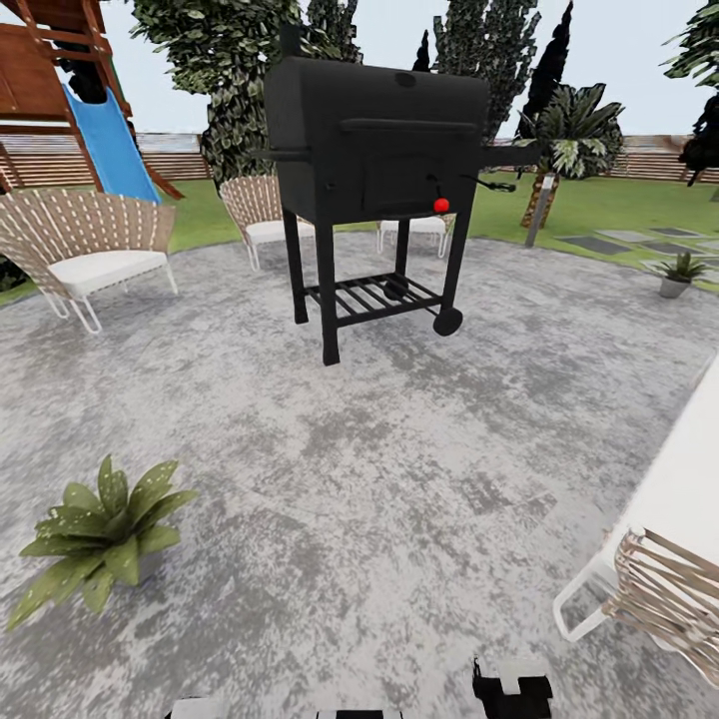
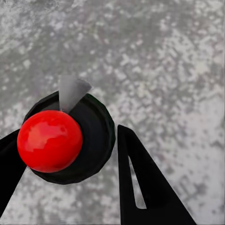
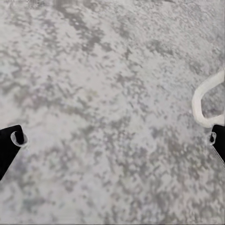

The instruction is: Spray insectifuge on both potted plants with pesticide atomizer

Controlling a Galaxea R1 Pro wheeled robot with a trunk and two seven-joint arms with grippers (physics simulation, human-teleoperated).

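I hold the pesticide atomizer (image 2: pixel 70 136) in my left gripper (image 2: pixel 65 168); my right gripper (image 3: pixel 115 136) hangs wide and empty. One potted plant (image 1: pixel 100 534) sits at eight o'clock, leaves speckled; the second remains unsprayed, I judge.

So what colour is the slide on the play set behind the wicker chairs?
Bright blue; the slide shows best in the head view.

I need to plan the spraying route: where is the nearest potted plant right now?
In the head view, the potted plant sits low on the left of the paved patio, well in front of the black grill.
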